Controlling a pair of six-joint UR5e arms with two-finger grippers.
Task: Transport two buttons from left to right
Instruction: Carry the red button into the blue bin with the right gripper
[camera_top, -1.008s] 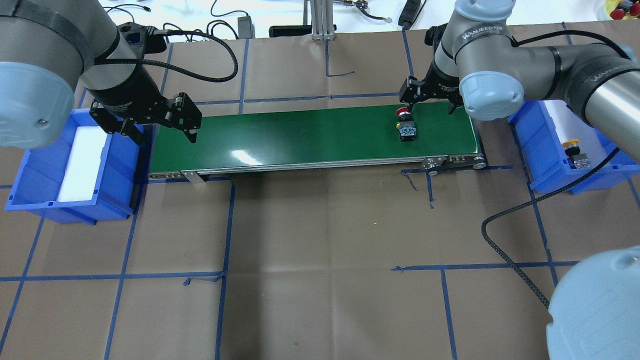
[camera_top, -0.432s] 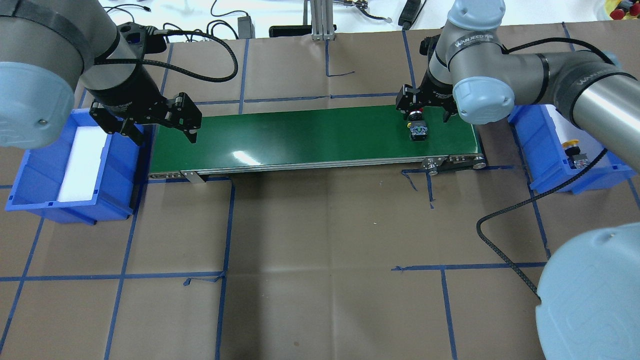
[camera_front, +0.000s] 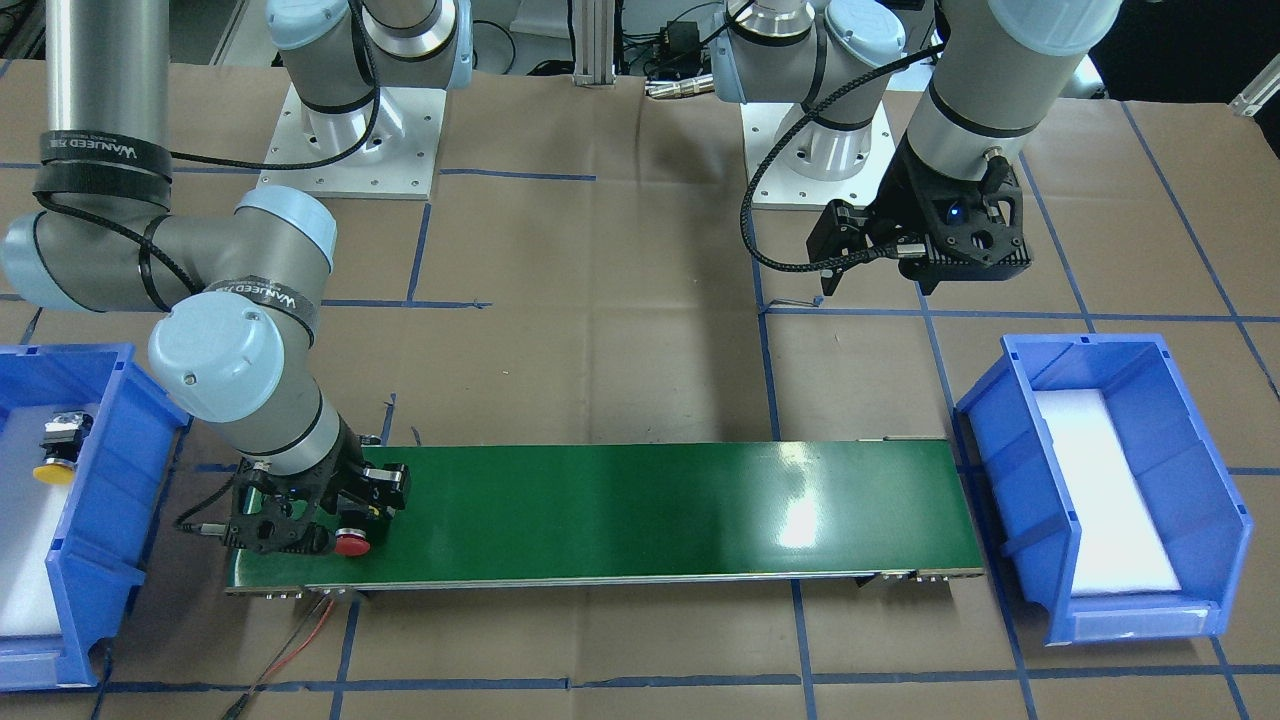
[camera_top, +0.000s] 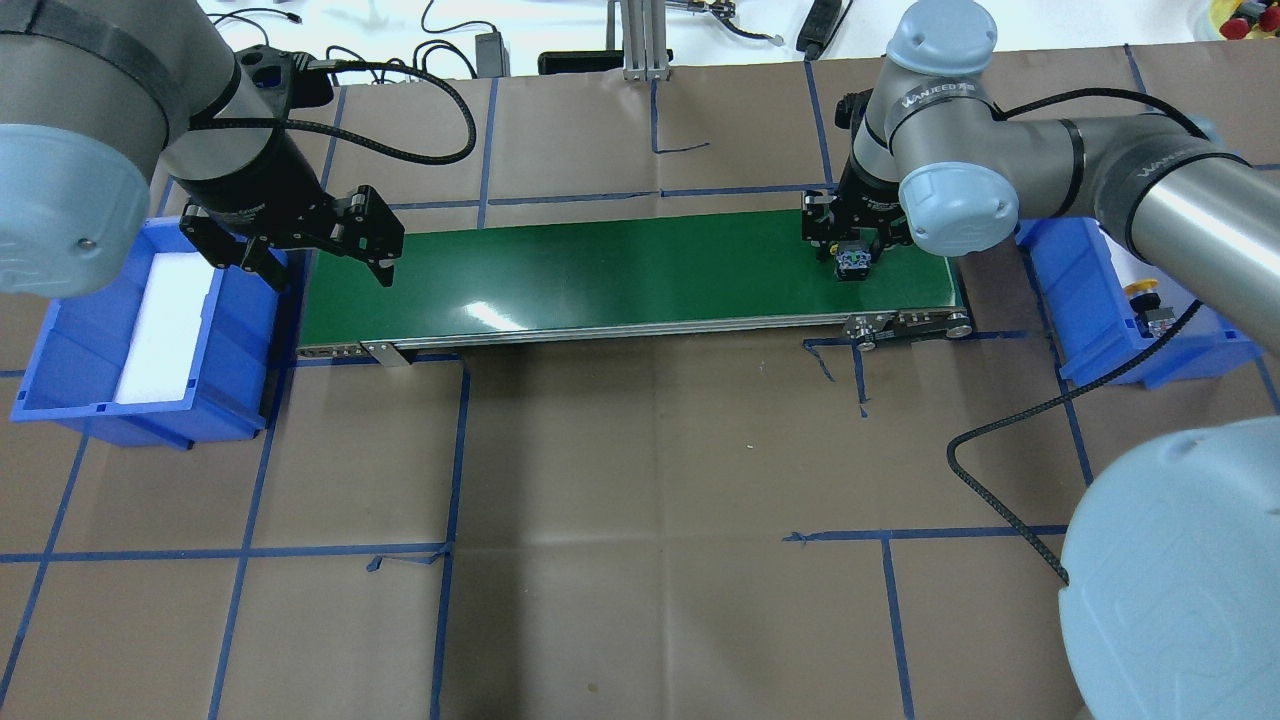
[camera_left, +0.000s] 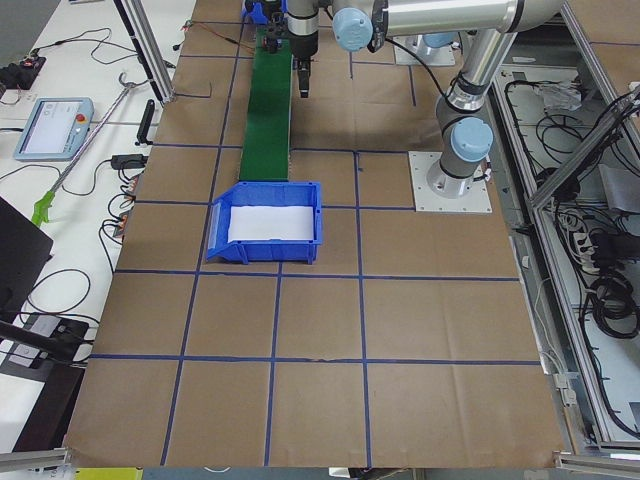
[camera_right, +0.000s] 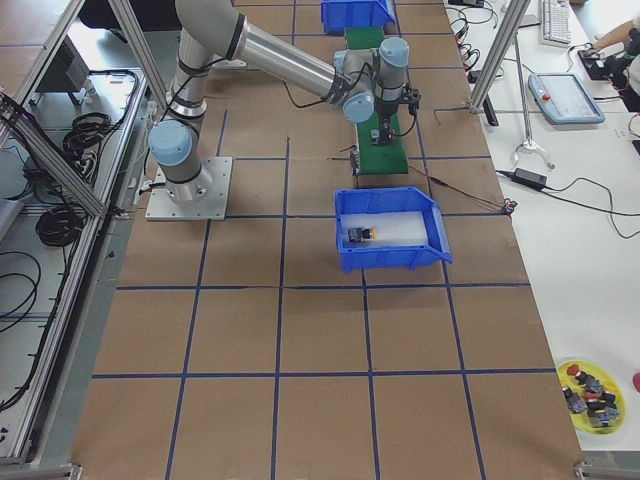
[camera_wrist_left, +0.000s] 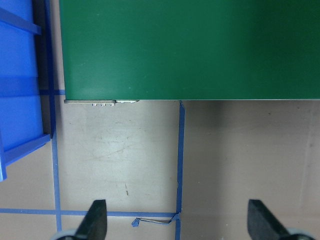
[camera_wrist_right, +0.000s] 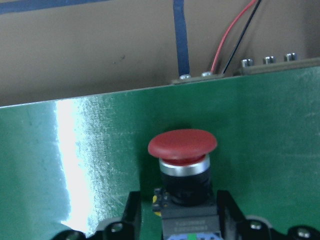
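The right gripper (camera_top: 848, 243) has narrowed around the blocky black body of the red-capped button (camera_wrist_right: 182, 145). Its black fingers (camera_wrist_right: 132, 210) flank the body and are closing on it, and the button lies on its side, smooth domed cap and chrome collar outward, at the right end of the glossy green belt (camera_top: 620, 265). The left gripper (camera_wrist_left: 177, 222) hangs spread wide and empty over brown paper (camera_wrist_left: 120, 155) by the belt's other end, and the yellow-capped button (camera_top: 1148, 300) lies in the blue plastic bin (camera_top: 1085, 335) on the right. A second ago the right gripper gaped wide behind the button, which lay further left on the belt; the left arm has not moved.
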